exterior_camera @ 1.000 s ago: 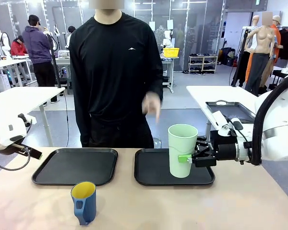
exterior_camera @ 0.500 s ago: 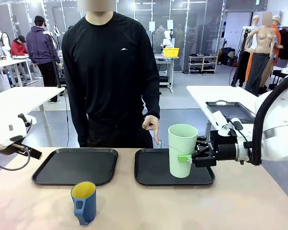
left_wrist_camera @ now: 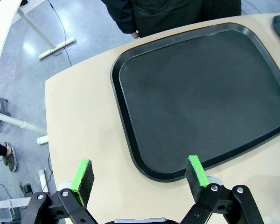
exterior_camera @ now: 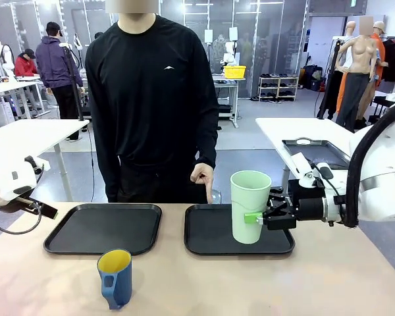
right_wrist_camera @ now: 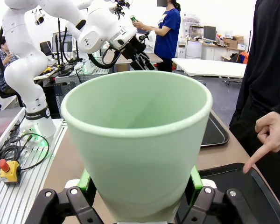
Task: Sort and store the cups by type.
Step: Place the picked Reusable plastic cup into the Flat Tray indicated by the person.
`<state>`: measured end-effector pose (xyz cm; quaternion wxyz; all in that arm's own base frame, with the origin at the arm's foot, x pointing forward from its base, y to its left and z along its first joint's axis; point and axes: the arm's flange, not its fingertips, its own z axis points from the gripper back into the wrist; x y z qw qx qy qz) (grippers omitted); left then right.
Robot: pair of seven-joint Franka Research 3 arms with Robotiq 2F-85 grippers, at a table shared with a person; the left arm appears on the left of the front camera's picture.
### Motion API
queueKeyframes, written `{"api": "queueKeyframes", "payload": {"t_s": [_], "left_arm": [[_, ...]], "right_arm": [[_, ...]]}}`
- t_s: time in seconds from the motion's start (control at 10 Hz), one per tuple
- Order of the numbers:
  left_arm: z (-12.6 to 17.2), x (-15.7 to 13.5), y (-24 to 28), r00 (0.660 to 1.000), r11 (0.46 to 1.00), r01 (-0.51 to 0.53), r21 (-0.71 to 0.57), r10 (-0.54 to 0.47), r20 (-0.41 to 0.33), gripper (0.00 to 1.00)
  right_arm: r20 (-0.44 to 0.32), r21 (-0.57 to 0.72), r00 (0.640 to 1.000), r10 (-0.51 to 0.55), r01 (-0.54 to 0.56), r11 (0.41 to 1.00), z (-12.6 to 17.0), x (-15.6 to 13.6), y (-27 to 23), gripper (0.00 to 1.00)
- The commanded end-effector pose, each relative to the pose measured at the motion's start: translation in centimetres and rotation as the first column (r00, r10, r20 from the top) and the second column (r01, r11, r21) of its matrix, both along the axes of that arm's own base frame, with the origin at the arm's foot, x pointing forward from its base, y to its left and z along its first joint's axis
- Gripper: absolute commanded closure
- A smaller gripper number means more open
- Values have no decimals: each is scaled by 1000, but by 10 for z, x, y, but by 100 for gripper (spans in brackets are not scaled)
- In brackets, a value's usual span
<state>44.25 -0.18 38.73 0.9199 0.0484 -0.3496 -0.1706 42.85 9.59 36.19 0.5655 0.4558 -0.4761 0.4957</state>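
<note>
Your right jaws are clamped on the pale mint-green tumbler (exterior_camera: 251,205), coming in from 3 o'clock, with one green pad (exterior_camera: 252,218) pressed to its lower wall. In the right wrist view the tumbler (right_wrist_camera: 137,144) stands upright between both pads, mouth open. It sits over the 3 o'clock half of the right tray (exterior_camera: 210,234); you can't tell whether its base touches the tray floor.

Your left jaws stand wide apart with nothing between them. The left wrist view shows the two green pads (left_wrist_camera: 82,175) above bare worktop (left_wrist_camera: 84,121), with the left tray (left_wrist_camera: 205,93) lying towards 1 o'clock, one pad just over its rim. In the front view the left arm (exterior_camera: 13,184) hangs back at 9 o'clock.

The dark-blue mug (exterior_camera: 115,278), yellow inside, stands upright on the worktop (exterior_camera: 316,283) at 6 o'clock of the left tray (exterior_camera: 104,228), just clear of its rim, handle turned to about 7 o'clock.

The person's hand (exterior_camera: 202,174) hangs at 12 o'clock of the right tray; the right wrist view shows the hand (right_wrist_camera: 270,135) with its index finger pointing down at the tray.
</note>
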Motion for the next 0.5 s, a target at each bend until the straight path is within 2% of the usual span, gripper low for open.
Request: {"api": "queueKeyframes", "payload": {"t_s": [0.0, 0.4], "left_arm": [[0, 0, 1, 1000, 1000, 3, 4, -3, 1, 0], [0, 0, 1, 1000, 1000, 3, 4, -3, 1, 0]], "right_arm": [[80, 23, 997, -17, 15, 1000, -4, 23, 6, 14], [77, -16, 995, -65, 67, 998, -9, 92, 11, 14]]}}
